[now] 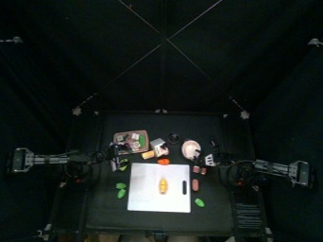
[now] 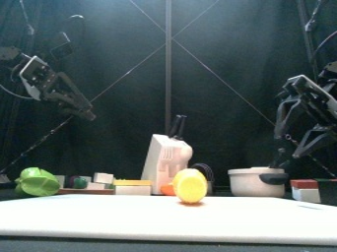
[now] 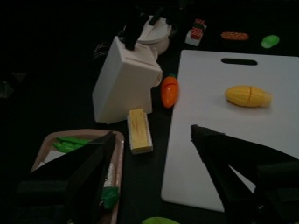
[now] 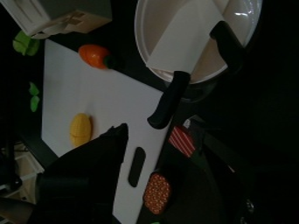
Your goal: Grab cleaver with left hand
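Note:
The cleaver (image 4: 193, 52) has a broad pale blade and a black handle. It lies across a white bowl (image 4: 158, 22) at the table's right rear, and its handle hangs over the rim towards the cutting board (image 4: 87, 96). My right gripper (image 4: 158, 149) hovers open just above that handle with nothing between its fingers. My left gripper (image 3: 156, 138) hangs wide open and empty above the table's left side, facing the white knife block (image 3: 122, 79). In the front view both grippers, the left (image 2: 69, 96) and the right (image 2: 301, 113), are raised above the table.
A yellow ear of corn (image 3: 246, 95) lies on the white cutting board (image 1: 161, 187). Beside the knife block are an orange vegetable (image 3: 170, 90) and a yellow stick (image 3: 139, 129). A tray (image 3: 111, 166) with green pieces stands near the left gripper. A green pepper (image 2: 37, 181) lies at the front left.

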You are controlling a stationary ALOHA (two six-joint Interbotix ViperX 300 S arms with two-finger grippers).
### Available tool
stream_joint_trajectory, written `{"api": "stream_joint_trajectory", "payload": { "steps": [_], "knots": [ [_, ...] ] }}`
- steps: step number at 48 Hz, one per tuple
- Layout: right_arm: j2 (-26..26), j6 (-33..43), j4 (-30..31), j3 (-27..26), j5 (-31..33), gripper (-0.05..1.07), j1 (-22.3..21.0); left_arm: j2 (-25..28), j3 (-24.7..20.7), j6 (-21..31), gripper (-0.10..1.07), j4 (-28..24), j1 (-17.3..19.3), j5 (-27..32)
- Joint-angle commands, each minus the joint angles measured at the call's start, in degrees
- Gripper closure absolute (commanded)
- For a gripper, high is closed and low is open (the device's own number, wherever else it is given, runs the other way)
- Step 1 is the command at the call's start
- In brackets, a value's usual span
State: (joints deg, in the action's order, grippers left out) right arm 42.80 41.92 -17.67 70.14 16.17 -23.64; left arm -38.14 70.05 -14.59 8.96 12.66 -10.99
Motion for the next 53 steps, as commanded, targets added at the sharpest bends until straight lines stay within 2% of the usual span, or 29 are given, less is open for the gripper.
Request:
{"api": "stream_joint_trajectory", "payload": {
  "steps": [1,28,53],
  "knots": [
    [-0.62,-0.09,-0.62,-0.62,-0.88,0.11,-0.44,0.00,-0.79,-0.09,-0.03,-0.09,-0.09,-0.44],
    [-5.80,0.09,-5.01,-3.60,-1.41,0.12,-2.46,0.00,-0.70,-0.09,-0.03,-0.09,0.09,-0.44],
    [-8.35,0.09,-7.91,-4.22,-0.44,0.13,-2.02,0.00,-0.53,-0.09,-0.03,-0.09,0.18,-0.44]
  ]
}}
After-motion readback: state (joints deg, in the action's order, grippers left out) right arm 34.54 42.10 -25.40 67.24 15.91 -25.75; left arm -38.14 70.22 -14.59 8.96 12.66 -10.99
